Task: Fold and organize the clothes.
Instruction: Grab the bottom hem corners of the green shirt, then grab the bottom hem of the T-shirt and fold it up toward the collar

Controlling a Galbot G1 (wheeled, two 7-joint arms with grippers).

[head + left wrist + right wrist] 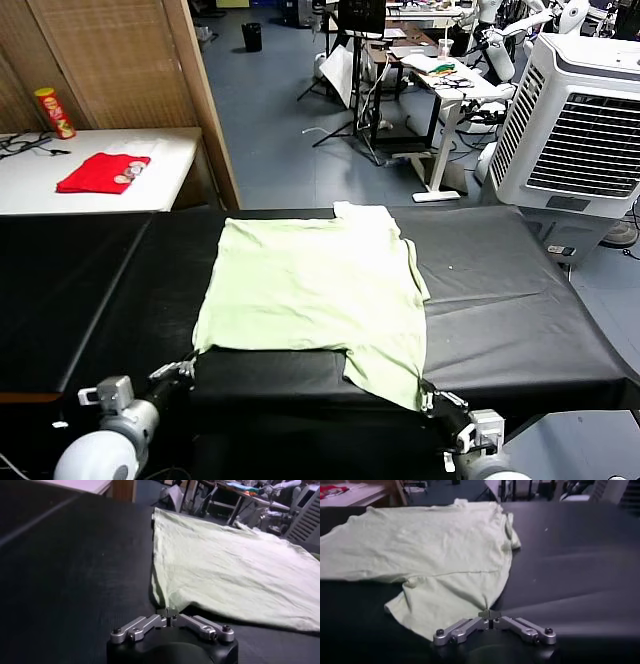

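The pale green shirt (315,290) lies spread flat on the black table (520,300), print side hidden. My left gripper (192,368) is at the shirt's near left corner, shut on that corner of fabric (167,611). At the near right, a sleeve-like flap hangs toward the table's front edge, and my right gripper (428,398) is shut on its tip (489,611). In the left wrist view the shirt (230,565) stretches away from the left gripper (168,616). In the right wrist view the shirt (435,550) spreads out from the pinch of the right gripper (490,616).
A white side table (60,185) at the far left carries a small red cloth (102,172) and a red can (55,112). A large white air cooler (575,120) stands past the table's far right corner. Desks and stands fill the room behind.
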